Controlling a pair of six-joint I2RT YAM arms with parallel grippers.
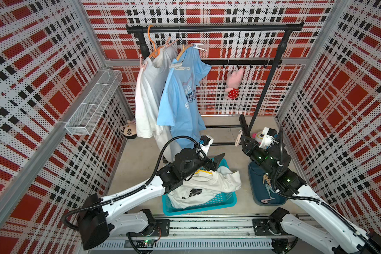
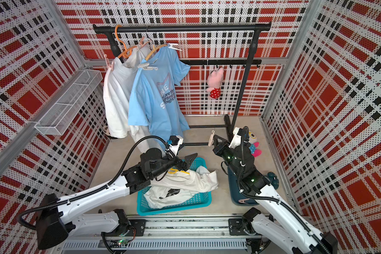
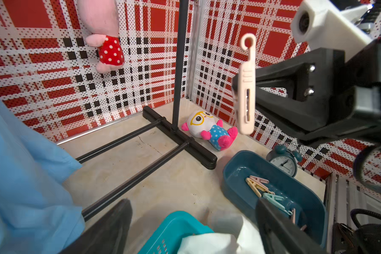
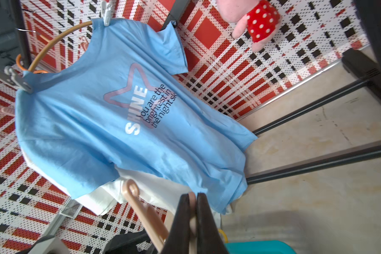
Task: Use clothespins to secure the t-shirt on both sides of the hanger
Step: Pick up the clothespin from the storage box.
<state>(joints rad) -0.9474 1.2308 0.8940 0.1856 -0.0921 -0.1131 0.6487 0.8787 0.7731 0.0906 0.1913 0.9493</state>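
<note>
The right claw [image 1: 242, 139] is clenched on a beige plastic clothespin [image 1: 238, 138]. The clothespin's ring end sticks out past the fingers [image 4: 204, 222]. It is held clear of the beige counter [image 1: 136, 167], near the right foot of the black clothes rack [image 1: 213, 28]. The left claw [image 1: 216, 163] is released, its jaws spread wide with nothing between them, above the far edge of the teal plastic basket [image 1: 198, 210] of white garments. Toward the far left of the rail, the light-blue printed t-shirt [image 1: 180, 99] hangs on a tan hanger [image 1: 182, 52]. A white clothespin [image 1: 200, 46] grips its right shoulder and a second white clothespin [image 1: 178, 65] its left. More pastel clothespins [image 3: 262, 189] lie in the dark teal tray [image 1: 257, 182] at near right.
</note>
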